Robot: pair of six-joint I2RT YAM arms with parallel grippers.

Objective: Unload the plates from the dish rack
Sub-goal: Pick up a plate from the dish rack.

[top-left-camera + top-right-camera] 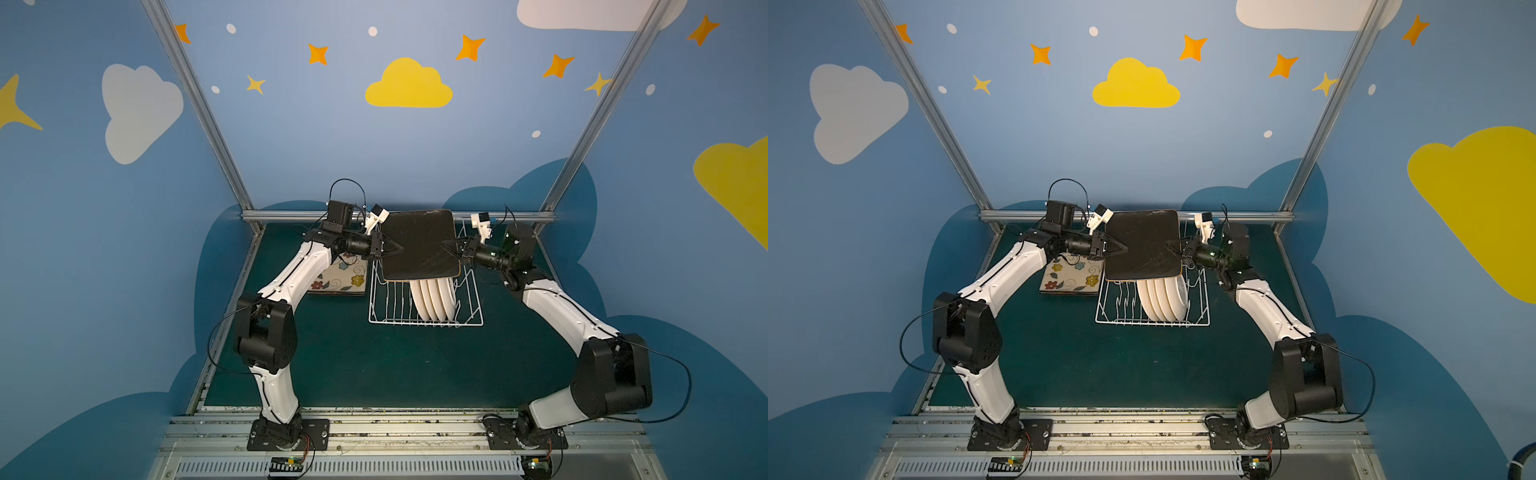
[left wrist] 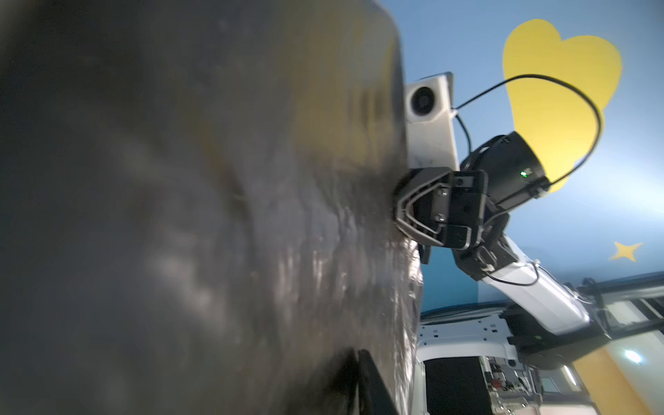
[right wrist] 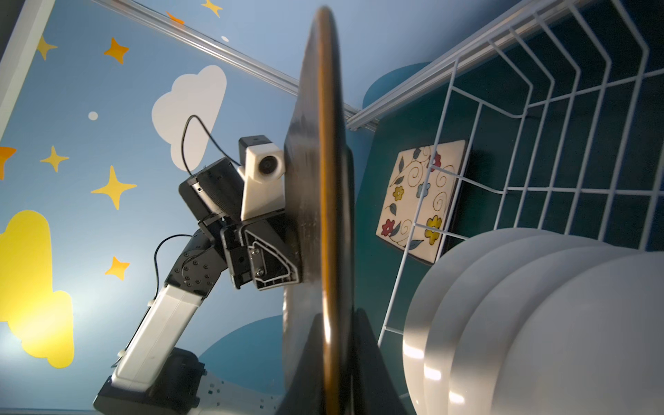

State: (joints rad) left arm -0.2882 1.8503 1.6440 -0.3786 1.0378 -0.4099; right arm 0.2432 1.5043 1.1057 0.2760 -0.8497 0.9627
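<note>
A rounded-square plate with a black back [image 1: 419, 245] [image 1: 1142, 245] hangs on edge above the far end of the white wire dish rack [image 1: 386, 322] [image 1: 1113, 322]. My left gripper [image 1: 400, 249] [image 2: 354, 359] is closing on its left edge. On the right edge my right gripper [image 1: 445, 243] [image 3: 332, 316] is shut, one finger on each face of the orange-brown rim [image 3: 325, 179]. Several round white plates [image 1: 432, 299] [image 3: 539, 323] stand upright in the rack's near half. A cream flowered plate [image 1: 345, 278] [image 3: 413, 201] lies flat on the mat, left of the rack.
The green mat [image 1: 374, 365] stretches from the rack to the front rail. A metal frame bar [image 1: 291, 216] runs along the back just behind the held plate. Blue walls close in both sides. My left arm passes over the flowered plate.
</note>
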